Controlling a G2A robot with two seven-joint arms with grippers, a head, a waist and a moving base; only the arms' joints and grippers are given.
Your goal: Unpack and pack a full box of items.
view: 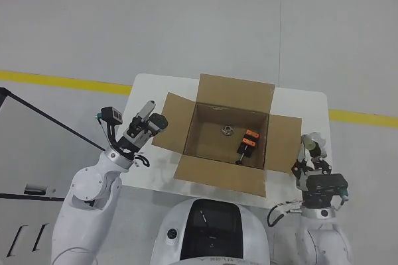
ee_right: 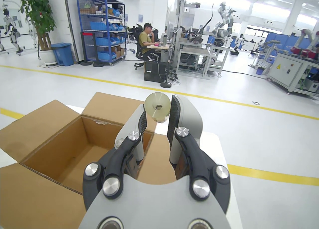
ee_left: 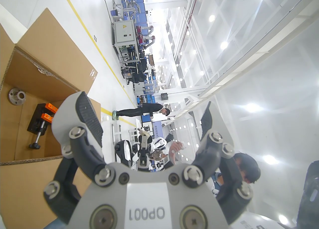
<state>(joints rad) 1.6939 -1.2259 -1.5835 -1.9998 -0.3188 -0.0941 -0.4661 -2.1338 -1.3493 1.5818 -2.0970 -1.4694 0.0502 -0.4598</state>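
Observation:
An open cardboard box [view: 235,89] stands in the middle of the white table [view: 149,86]. On its floor lie a metal flange [view: 225,129] and a black vise with orange jaws [view: 247,147]; both also appear in the left wrist view, flange [ee_left: 17,95] and vise [ee_left: 39,123]. My left gripper [view: 151,116] hovers beside the box's left flap, open and empty [ee_left: 148,120]. My right gripper [view: 312,149] is to the right of the box, shut on a clear plastic bottle [ee_right: 157,106], held above the table edge near the box [ee_right: 74,145].
The box's four flaps spread outward over the table, leaving narrow bare strips at the left and right. Yellow floor lines [view: 53,81] run behind the table. A dark frame [view: 26,112] stands at the far left.

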